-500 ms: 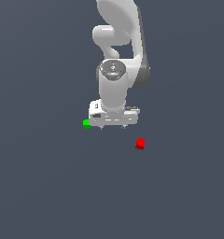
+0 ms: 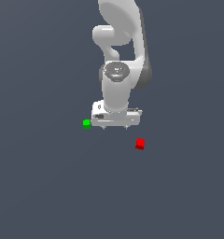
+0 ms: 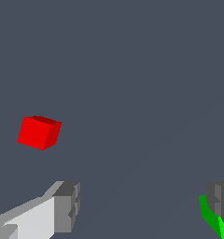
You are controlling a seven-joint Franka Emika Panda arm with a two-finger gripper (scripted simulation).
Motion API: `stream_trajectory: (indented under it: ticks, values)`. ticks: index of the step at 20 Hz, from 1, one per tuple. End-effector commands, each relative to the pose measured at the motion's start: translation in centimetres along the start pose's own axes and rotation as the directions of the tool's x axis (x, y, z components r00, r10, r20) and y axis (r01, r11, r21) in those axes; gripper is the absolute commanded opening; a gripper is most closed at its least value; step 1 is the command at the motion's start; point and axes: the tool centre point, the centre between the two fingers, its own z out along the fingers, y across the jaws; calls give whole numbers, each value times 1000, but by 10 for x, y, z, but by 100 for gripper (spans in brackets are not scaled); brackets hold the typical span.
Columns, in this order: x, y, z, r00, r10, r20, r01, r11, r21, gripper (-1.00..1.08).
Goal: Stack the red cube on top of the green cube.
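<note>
Centrally, we see the white arm [image 2: 121,56] descending from above and ending in the gripper [image 2: 115,127], whose two short fingertips point down at the plain grey floor [image 2: 48,186]. We read the jaws as spread wide: in the wrist view the two grey fingers [image 3: 67,205] stand far apart at opposite sides of the picture, and the space between them holds nothing but bare floor.

We find the red cube [image 2: 140,144] outside the jaws, lying on the floor well clear of both fingertips, off toward the exterior view's right and nearer the camera than the gripper body. In the wrist view the red cube [image 3: 38,132] appears beyond the lighter finger, not between the pair, and it sits turned a little so that two of its side faces show.

We find the green cube [image 2: 87,123] on the other side of the jaws, just beside the gripper's end toward the exterior view's left. In the wrist view only a sliver of the green cube [image 3: 214,217] shows past the darker finger, which overlaps it; whether finger and cube touch, we cannot tell from this partial view. Both cubes rest apart from each other, with the open jaws between them.
</note>
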Motion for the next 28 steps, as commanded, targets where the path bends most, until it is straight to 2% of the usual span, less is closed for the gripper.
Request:
stream_trajectory:
  ticks: [1, 9, 19, 28]
  values:
    - [0, -8, 4, 1000, 15, -2, -15, 1000, 0, 100]
    - [1, -46, 26, 995, 101, -13, -101, 995, 2, 100]
    - [12, -106, 61, 972, 233, -31, -233, 972, 6, 100]
    - [22, -133, 77, 955, 293, -40, -293, 956, 8, 100]
